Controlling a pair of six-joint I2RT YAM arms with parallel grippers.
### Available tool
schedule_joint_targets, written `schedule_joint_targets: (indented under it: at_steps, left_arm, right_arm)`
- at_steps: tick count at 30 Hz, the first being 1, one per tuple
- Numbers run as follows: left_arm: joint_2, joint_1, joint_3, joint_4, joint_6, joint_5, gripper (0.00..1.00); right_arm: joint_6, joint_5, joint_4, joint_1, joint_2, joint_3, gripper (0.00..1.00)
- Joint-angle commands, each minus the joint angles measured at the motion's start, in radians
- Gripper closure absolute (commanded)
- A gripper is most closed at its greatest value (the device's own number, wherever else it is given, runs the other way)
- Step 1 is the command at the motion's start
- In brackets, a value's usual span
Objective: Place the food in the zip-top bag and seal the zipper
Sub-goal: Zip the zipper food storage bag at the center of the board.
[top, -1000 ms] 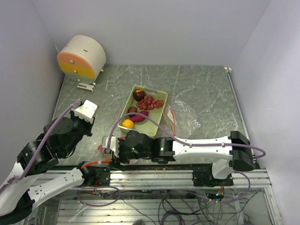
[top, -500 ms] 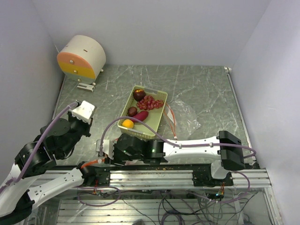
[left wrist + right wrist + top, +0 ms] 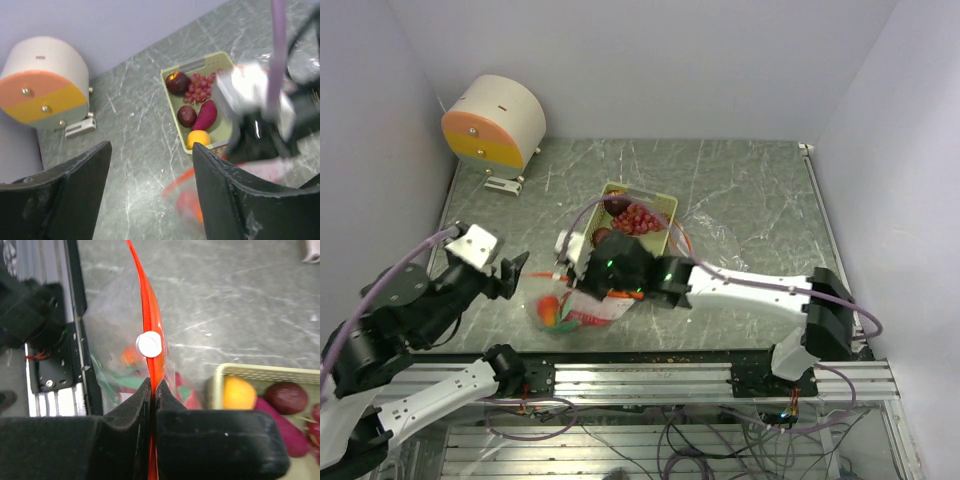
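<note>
A clear zip-top bag with a red zipper strip hangs at the table's front left, just before the tray. Pink-red and green food shows through its plastic. My right gripper is shut on the zipper strip just below the white slider; from above, this gripper sits over the bag's top. My left gripper stands open to the left of the bag, nothing between its fingers; from above it is apart from the bag. An orange, sweet potato, grapes and two dark fruits lie in the tray.
The pale green tray stands mid-table, its near end hidden under my right arm. Right of it lies a second clear bag. A cream and orange drum sits at the back left. The metal rail runs along the near edge.
My left gripper has opened. My right gripper has shut on the zipper strip and carried the bag up from the front rail toward the tray.
</note>
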Motion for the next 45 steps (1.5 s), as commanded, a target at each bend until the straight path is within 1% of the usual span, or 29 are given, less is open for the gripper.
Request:
schedule_joint_targets:
  at_steps: [1,4,7,10,12,15,22,25,28,29,30,32,33,35,36,39,40,42,43,45]
  left_arm:
    - [-0.084,-0.006,0.061,-0.015,0.08,0.219,0.14]
    - [-0.105,-0.006,0.065,-0.043,0.14,0.356,0.11]
    - [-0.08,-0.006,0.043,-0.068,0.183,0.419,0.07]
    - [-0.017,-0.006,0.032,-0.075,0.218,0.398,0.01]
    - [0.014,-0.005,0.015,-0.064,0.259,0.387,0.0]
    - [0.029,-0.007,-0.033,-0.025,0.324,0.387,0.0]
    - [0.083,-0.006,-0.064,-0.052,0.377,0.349,0.01]
    - [0.104,-0.006,-0.066,-0.062,0.383,0.362,0.05]
    - [0.115,-0.006,-0.07,-0.057,0.384,0.379,0.12]
    - [0.117,-0.006,-0.071,-0.056,0.384,0.387,0.18]
    - [0.116,-0.006,-0.074,-0.055,0.384,0.399,0.26]
    - [0.118,-0.006,-0.08,-0.057,0.382,0.421,0.44]
    - [0.121,-0.006,-0.082,-0.061,0.381,0.427,0.58]
    - [0.13,-0.005,-0.084,-0.064,0.375,0.427,0.9]
    - [0.136,-0.005,-0.083,-0.064,0.367,0.421,0.93]
    - [0.143,-0.005,-0.087,-0.034,0.338,0.401,0.93]
    - [0.141,-0.006,-0.09,-0.023,0.326,0.397,0.93]
    - [0.137,-0.006,-0.097,-0.004,0.311,0.399,0.93]
    - [0.134,-0.005,-0.1,0.003,0.303,0.403,0.93]
    - [0.13,-0.005,-0.108,0.014,0.283,0.406,0.93]
  right_arm:
    - [0.067,-0.229,-0.006,-0.143,-0.139,0.024,1.0]
    - [0.093,-0.369,-0.015,-0.218,-0.167,0.035,1.0]
    - [0.099,-0.485,-0.022,-0.252,-0.179,0.056,1.0]
    - [0.093,-0.581,-0.037,-0.256,-0.179,0.086,1.0]
    - [0.086,-0.627,-0.05,-0.255,-0.181,0.098,1.0]
    - [0.07,-0.658,-0.074,-0.259,-0.191,0.108,1.0]
    - [0.033,-0.72,-0.116,-0.26,-0.206,0.121,1.0]
    - [0.023,-0.744,-0.118,-0.261,-0.22,0.115,1.0]
    - [0.017,-0.763,-0.123,-0.262,-0.231,0.111,1.0]
    - [0.017,-0.762,-0.121,-0.262,-0.235,0.109,1.0]
    - [0.018,-0.762,-0.121,-0.262,-0.238,0.107,1.0]
    - [0.016,-0.758,-0.123,-0.262,-0.243,0.107,1.0]
    - [0.017,-0.759,-0.122,-0.264,-0.246,0.106,1.0]
    - [0.016,-0.761,-0.123,-0.264,-0.249,0.103,1.0]
    - [0.017,-0.755,-0.121,-0.265,-0.251,0.1,1.0]
    - [0.014,-0.719,-0.115,-0.265,-0.255,0.087,1.0]
    - [0.016,-0.696,-0.107,-0.264,-0.26,0.081,0.96]
    - [0.017,-0.643,-0.079,-0.265,-0.28,0.056,0.79]
    - [0.019,-0.615,-0.06,-0.265,-0.293,0.041,0.69]
    - [0.014,-0.572,-0.02,-0.265,-0.331,0.007,0.58]
